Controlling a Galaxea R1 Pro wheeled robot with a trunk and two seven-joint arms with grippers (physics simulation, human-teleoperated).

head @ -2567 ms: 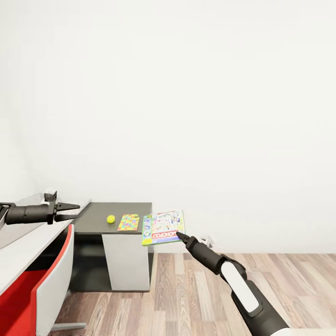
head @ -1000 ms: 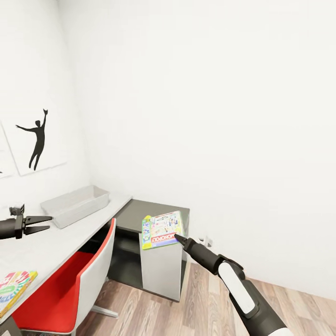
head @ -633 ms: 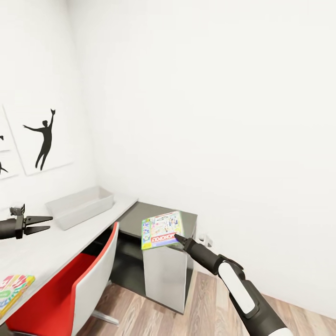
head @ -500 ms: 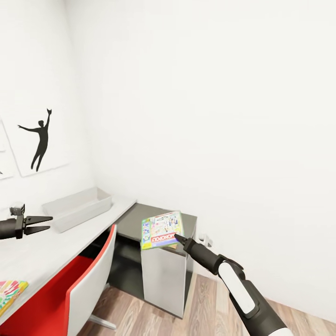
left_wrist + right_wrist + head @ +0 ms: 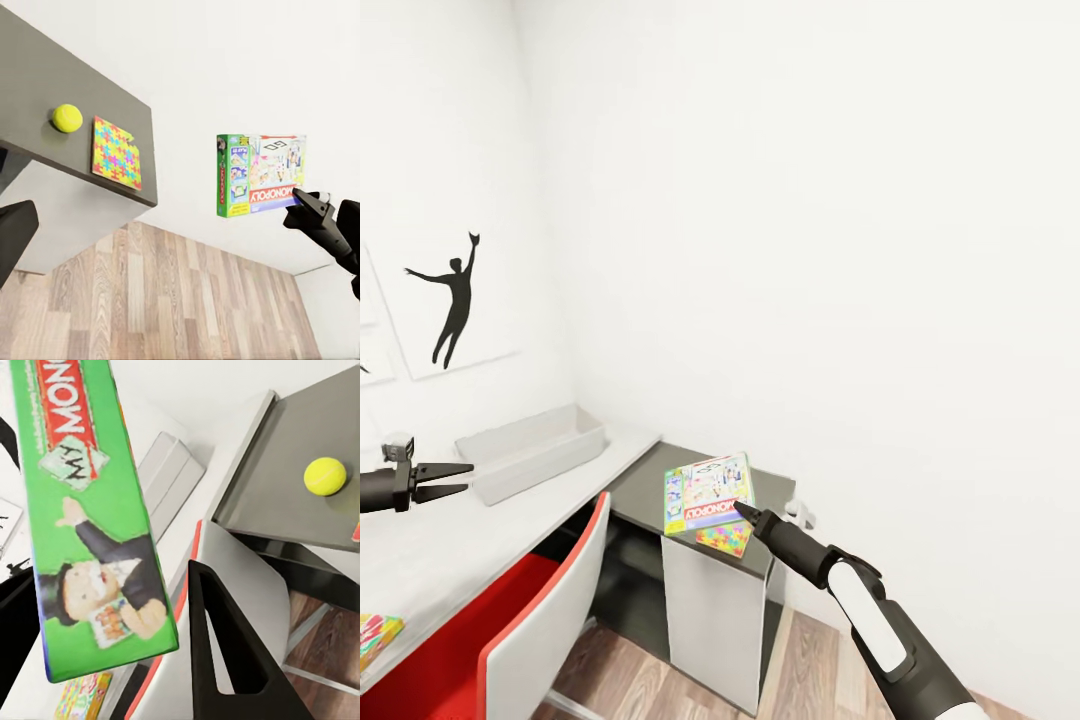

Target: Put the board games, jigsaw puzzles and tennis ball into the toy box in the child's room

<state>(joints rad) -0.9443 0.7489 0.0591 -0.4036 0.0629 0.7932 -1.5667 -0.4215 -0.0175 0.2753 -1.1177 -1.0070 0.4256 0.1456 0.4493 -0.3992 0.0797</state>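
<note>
Head view, far left: left gripper w/ 2 fingers slightly apart, holding nothing, near the grey bin at centre-left. Lower centre: right gripper clamped on the Monopoly box by its lower right corner, box held above the dark desk.

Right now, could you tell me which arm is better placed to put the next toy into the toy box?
Probably the right: its end effector already holds the Monopoly board game. The left end effector hovers open and empty nearer the toy box, but it holds nothing.
</note>
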